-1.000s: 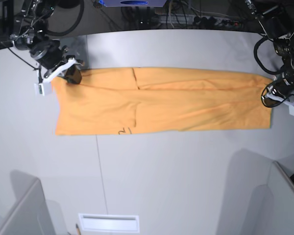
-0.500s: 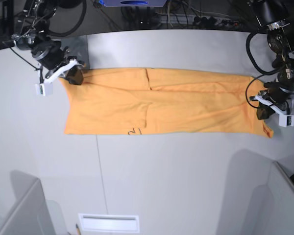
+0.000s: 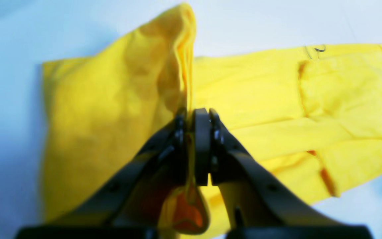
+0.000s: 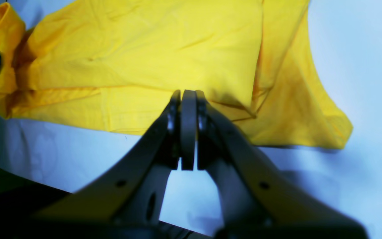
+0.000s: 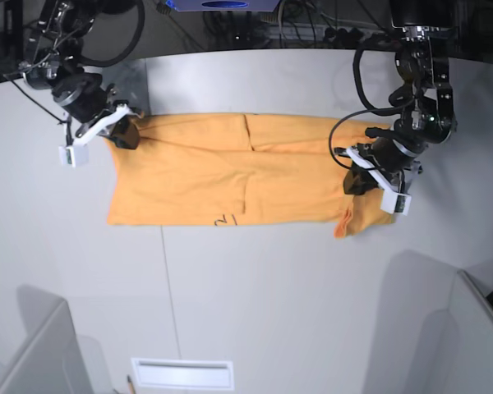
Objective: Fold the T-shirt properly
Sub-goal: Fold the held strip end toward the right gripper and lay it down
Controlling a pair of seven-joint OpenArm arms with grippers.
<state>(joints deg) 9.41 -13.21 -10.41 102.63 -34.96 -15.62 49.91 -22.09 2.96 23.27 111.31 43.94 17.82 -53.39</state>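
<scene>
The light-orange T-shirt (image 5: pixel 230 168) lies as a long folded strip across the grey table (image 5: pixel 271 279), with a bit of black print (image 5: pixel 223 220) at its front edge. My left gripper (image 5: pixel 357 182) is shut on the strip's right end, which it holds lifted and bunched. In the left wrist view a fold of the T-shirt (image 3: pixel 260 86) is pinched in the left gripper (image 3: pixel 193 114). My right gripper (image 5: pixel 125 133) is shut at the strip's back left corner. Cloth caught in the right gripper (image 4: pixel 188 98) does not show; the T-shirt (image 4: pixel 161 49) spreads beyond it.
Grey partitions stand at the front left (image 5: pixel 33 345) and front right (image 5: pixel 468 328). A white slotted plate (image 5: pixel 182 373) sits at the table's front edge. Cables and equipment (image 5: pixel 312 33) run along the back. A dark plate (image 5: pixel 135 82) lies behind the right gripper.
My left gripper has carried the shirt's right end well to the left and lifted it, shortening the strip. The shirt's left end shifted slightly right. The right gripper hardly moved.
</scene>
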